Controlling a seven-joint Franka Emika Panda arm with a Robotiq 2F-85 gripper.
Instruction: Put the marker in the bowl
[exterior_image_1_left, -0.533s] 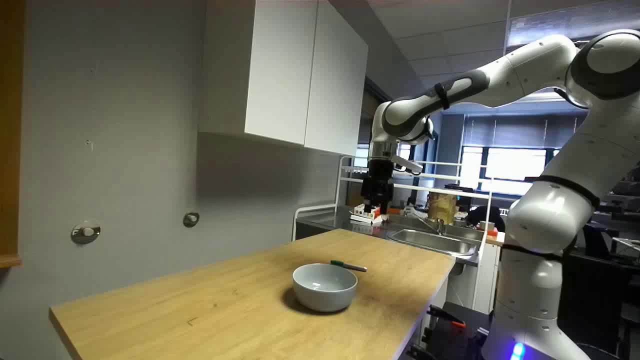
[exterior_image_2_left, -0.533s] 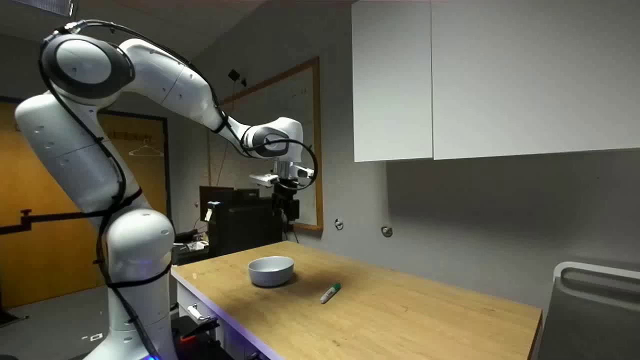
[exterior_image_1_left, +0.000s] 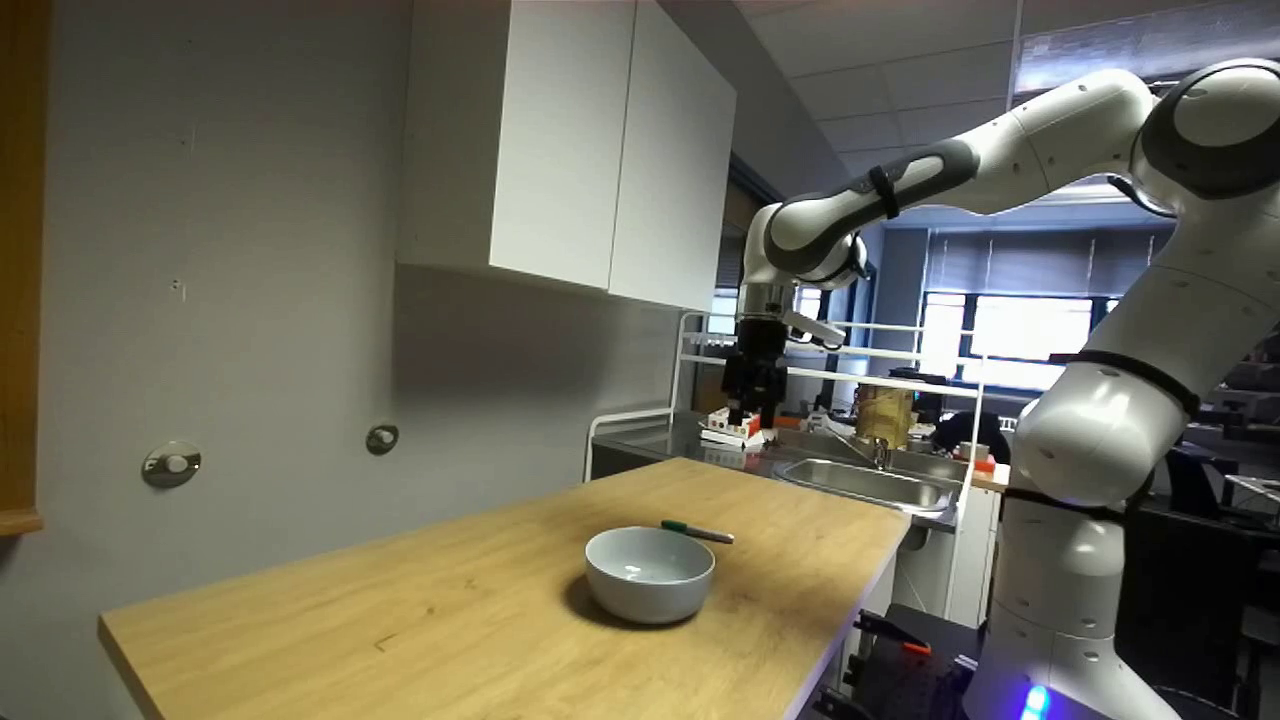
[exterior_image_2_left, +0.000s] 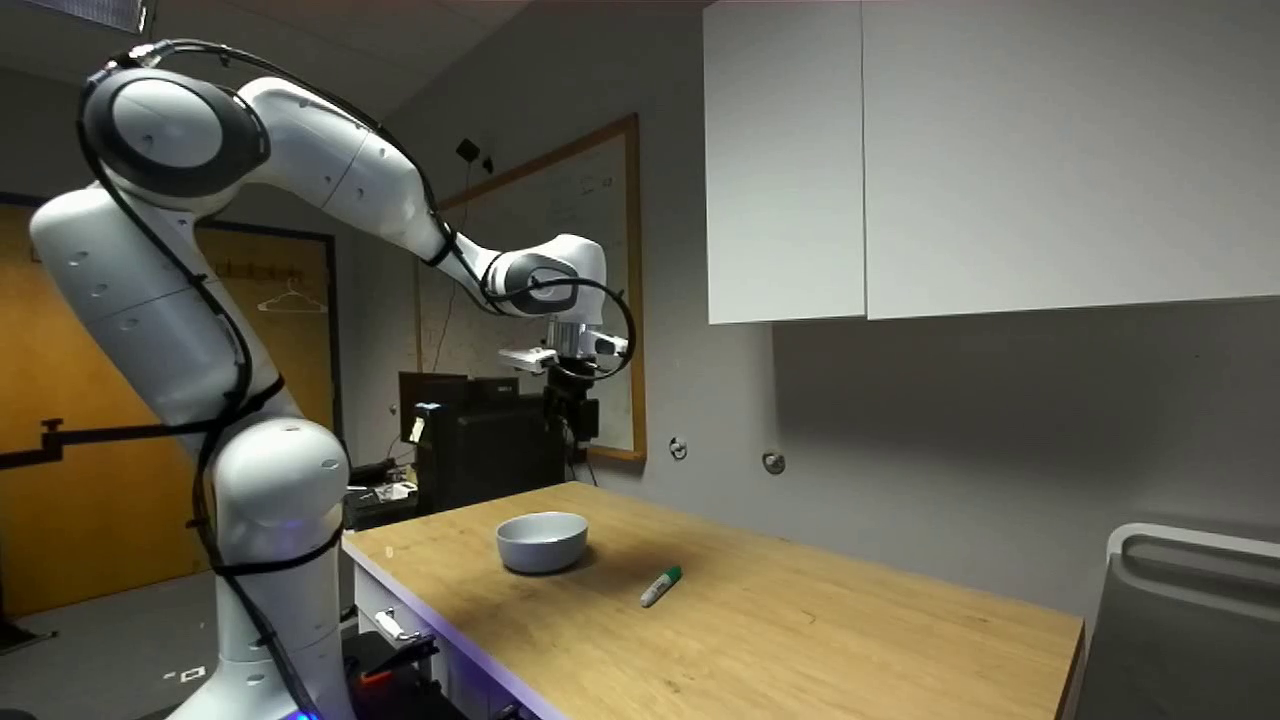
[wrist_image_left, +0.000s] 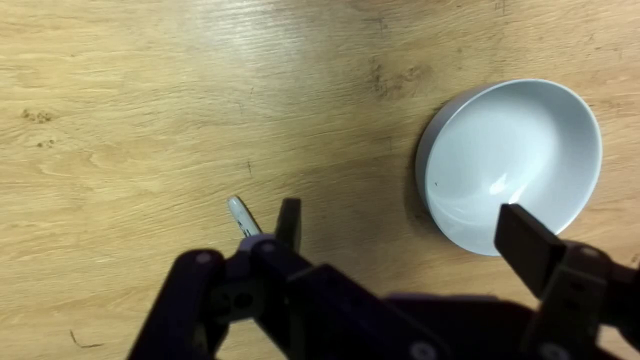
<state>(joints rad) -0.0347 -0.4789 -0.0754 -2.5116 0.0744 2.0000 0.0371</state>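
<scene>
Hanging high over the long, honey-brown, wood-grained counter (exterior_image_2_left: 850, 610), the black, two-fingered, metal-looking claw (wrist_image_left: 407, 230) has its fingers spread wide in the wrist view, with nothing gripped between them. Compared with half a second ago, I can make out no movement in both exterior views: the white, jointed, smooth-shelled arm (exterior_image_2_left: 335, 165) keeps its pose, and nothing on the counter has shifted. For the task, I take that to mean a pause ahead of the reach, with the grasp, the carry and the drop all left to do. The slim, green-capped, pale grey, plastic-looking marker (exterior_image_2_left: 661, 587) lies flat on the counter, near the round, pale grey, glossy, ceramic-looking bowl (exterior_image_2_left: 541, 548) but apart from it and not in it. In the wrist view only the marker's pale end shows, just outside one finger, the rest hidden by the claw, so the next move probably calls for a sideways shift towards it before going down. Counted: one marker, one bowl, one arm, one claw with two fingers and, in an exterior view, one white, boxy, two-doored cabinet (exterior_image_1_left: 610, 150) and two small, round, silvery metal fittings (exterior_image_1_left: 171, 466).
</scene>
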